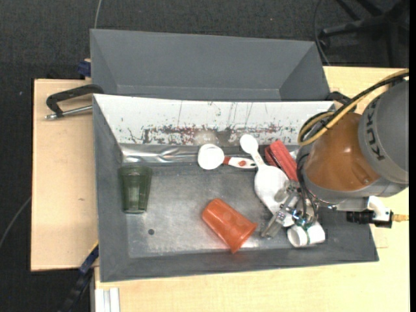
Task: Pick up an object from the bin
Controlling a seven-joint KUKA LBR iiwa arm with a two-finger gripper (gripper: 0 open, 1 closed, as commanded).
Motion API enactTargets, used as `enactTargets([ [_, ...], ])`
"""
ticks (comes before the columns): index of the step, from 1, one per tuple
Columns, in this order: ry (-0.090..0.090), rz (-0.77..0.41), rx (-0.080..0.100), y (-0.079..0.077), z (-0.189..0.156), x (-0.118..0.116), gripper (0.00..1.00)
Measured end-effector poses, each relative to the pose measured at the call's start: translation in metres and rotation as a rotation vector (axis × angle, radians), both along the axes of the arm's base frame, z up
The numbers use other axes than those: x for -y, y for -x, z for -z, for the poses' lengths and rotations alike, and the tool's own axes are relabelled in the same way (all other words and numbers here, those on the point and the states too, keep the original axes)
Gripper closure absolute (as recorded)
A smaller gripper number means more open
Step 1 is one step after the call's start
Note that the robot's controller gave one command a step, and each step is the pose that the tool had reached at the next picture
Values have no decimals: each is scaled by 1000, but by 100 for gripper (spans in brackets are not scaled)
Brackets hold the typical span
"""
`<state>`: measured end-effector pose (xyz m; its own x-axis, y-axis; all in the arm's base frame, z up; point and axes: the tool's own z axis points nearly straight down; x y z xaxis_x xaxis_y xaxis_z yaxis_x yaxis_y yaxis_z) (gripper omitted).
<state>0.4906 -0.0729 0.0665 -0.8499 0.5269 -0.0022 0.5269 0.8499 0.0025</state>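
I have the gripper (pixel 277 222) low, just right of the tipped orange plastic cup (pixel 227 223); I cannot tell whether it stands wide or narrow. I judge this the approach: next it must straddle that cup's wall, clear of the small white cup (pixel 305 234) further right.

The grey arm (pixel 390 142) bears the dark letters "KU", cut off at the view's edge. No other text is readable.

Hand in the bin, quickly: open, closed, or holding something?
Hand: cannot be told; it is down between the orange cup and a white piece.
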Motion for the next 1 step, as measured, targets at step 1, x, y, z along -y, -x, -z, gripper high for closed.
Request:
enactTargets([
  [1, -3, 312, 4, 5, -4, 8, 100],
])
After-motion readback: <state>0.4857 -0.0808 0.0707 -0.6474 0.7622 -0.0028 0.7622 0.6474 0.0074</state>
